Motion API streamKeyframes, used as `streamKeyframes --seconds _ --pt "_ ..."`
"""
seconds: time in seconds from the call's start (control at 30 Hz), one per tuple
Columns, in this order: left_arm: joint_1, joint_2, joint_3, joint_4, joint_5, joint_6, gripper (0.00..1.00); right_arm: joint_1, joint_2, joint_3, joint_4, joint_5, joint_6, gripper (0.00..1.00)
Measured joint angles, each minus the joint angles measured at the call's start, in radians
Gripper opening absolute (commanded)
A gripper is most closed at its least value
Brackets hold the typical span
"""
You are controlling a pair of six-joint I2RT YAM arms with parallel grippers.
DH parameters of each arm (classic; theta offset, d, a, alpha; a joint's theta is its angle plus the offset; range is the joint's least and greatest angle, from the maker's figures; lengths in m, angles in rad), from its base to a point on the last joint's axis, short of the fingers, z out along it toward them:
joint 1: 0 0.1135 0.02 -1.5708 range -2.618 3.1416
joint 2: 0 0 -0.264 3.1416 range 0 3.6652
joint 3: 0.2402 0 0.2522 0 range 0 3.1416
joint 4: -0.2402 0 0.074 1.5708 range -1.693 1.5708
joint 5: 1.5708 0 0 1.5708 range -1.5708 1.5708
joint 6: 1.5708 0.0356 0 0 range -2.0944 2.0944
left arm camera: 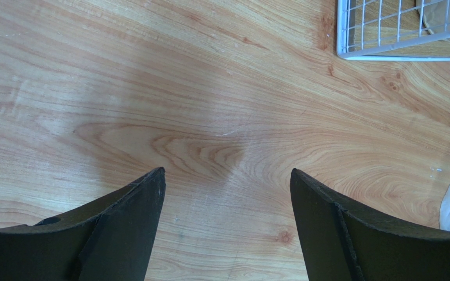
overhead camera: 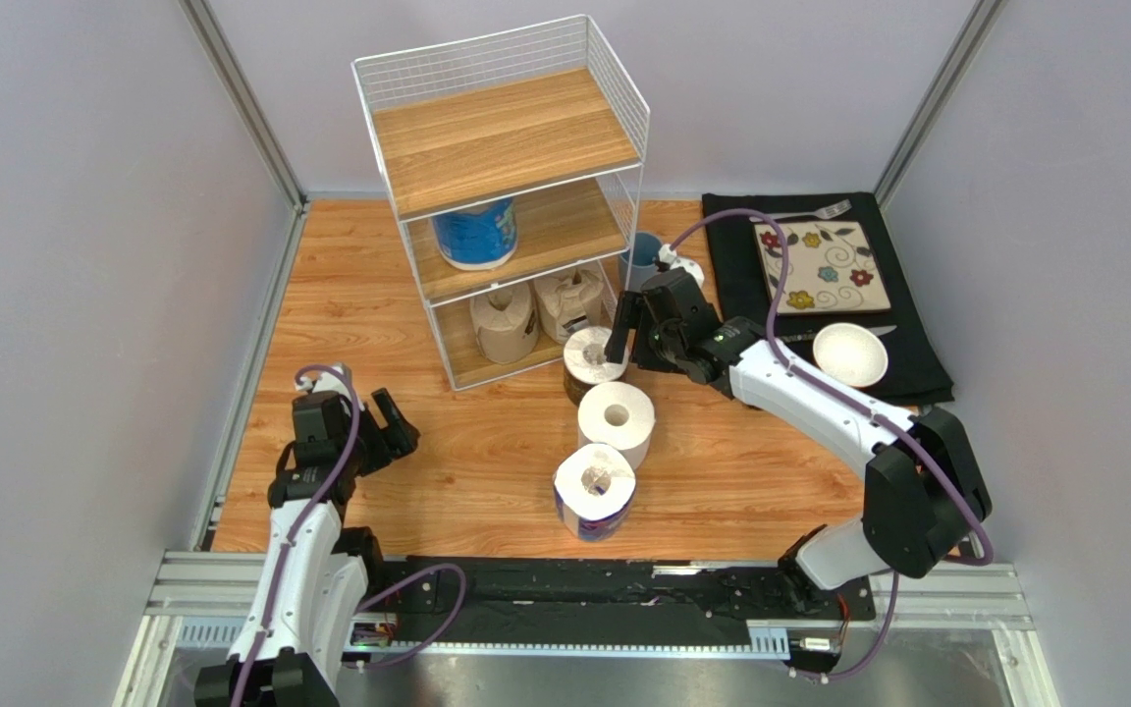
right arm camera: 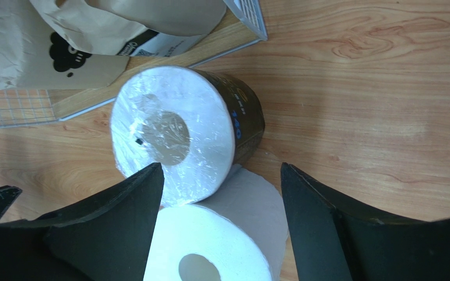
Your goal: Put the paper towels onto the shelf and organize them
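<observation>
Right fingers apart, hovering over dark-wrapped roll. Roll stands on end, axis vertical, slightly ahead of fingertips, just before shelf bottom tier. Left fingers apart, well away over worktop.

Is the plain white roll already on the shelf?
No, the plain white roll stands on the table outside the shelf, next to the dark-wrapped roll.

Grey walls enclose a wooden tabletop under even light.
</observation>
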Motion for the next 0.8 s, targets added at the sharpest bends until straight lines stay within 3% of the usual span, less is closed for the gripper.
streamKeyframes --seconds 0.57,0.8 --pt "0.0 0.0 0.0 0.0 0.0 0.0 0.86 0.0 0.161 0.038 0.064 -0.032 -0.003 0.64" --pt "0.0 -0.001 0.0 0.0 0.0 0.0 0.86 0.0 0.182 0.049 0.085 -0.036 -0.006 0.44"
